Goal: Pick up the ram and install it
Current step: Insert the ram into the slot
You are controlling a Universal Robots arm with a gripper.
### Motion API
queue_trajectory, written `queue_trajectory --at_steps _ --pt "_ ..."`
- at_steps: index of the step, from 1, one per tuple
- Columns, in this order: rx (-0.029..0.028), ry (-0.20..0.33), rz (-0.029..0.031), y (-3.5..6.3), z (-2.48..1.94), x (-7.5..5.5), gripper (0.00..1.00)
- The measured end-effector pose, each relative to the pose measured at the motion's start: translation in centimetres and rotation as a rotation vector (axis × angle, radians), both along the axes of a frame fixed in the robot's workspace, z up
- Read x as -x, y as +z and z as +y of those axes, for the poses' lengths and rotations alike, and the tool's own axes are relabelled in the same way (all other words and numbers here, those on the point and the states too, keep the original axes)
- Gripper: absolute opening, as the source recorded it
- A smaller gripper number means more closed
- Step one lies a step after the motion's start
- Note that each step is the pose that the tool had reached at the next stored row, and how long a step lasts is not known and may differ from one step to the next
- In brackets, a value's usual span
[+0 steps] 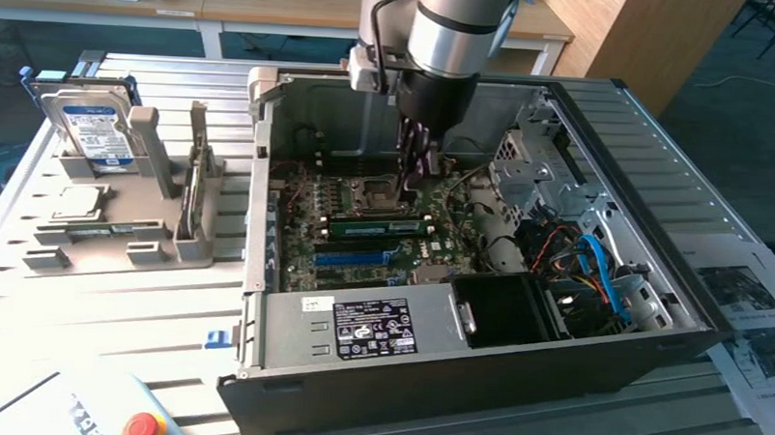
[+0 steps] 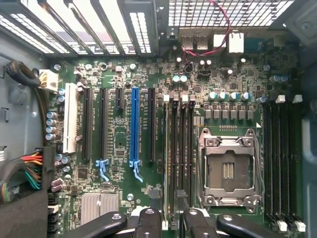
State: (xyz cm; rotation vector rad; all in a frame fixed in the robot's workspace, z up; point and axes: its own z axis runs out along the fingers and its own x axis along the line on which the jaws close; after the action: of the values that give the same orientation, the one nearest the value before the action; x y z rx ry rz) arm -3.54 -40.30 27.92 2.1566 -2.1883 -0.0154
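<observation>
The ram (image 1: 377,217), a thin green strip with a pale label, stands on edge in a memory slot of the motherboard inside the open computer case (image 1: 693,315). In the wrist view the ram (image 2: 171,163) runs as a narrow line beside the CPU socket (image 2: 229,168). My gripper (image 1: 419,185) hangs down into the case just above the ram's end nearest the socket. Its two black fingers (image 2: 148,220) stand apart, one on each side of the slot line. The gripper (image 2: 172,223) is open and holds nothing.
A long blue slot (image 2: 134,129) lies beside the memory slots. The power supply (image 1: 358,328) and blue cables (image 1: 605,273) crowd the case's near side. A grey fixture (image 1: 116,237) on the exterior view's left holds a hard drive (image 1: 94,130). Papers (image 1: 758,318) lie at the right.
</observation>
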Motion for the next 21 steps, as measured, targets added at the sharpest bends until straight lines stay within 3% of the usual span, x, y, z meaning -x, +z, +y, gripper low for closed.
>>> queue_trajectory --at_steps 12,18,21 --pt "0.0 0.0 -0.0021 1.95 0.0 0.0 0.25" --pt "-0.0002 0.0 -0.0112 2.59 0.0 0.0 0.25" --pt "-0.0003 0.0 -0.0119 2.59 0.0 0.0 0.25"
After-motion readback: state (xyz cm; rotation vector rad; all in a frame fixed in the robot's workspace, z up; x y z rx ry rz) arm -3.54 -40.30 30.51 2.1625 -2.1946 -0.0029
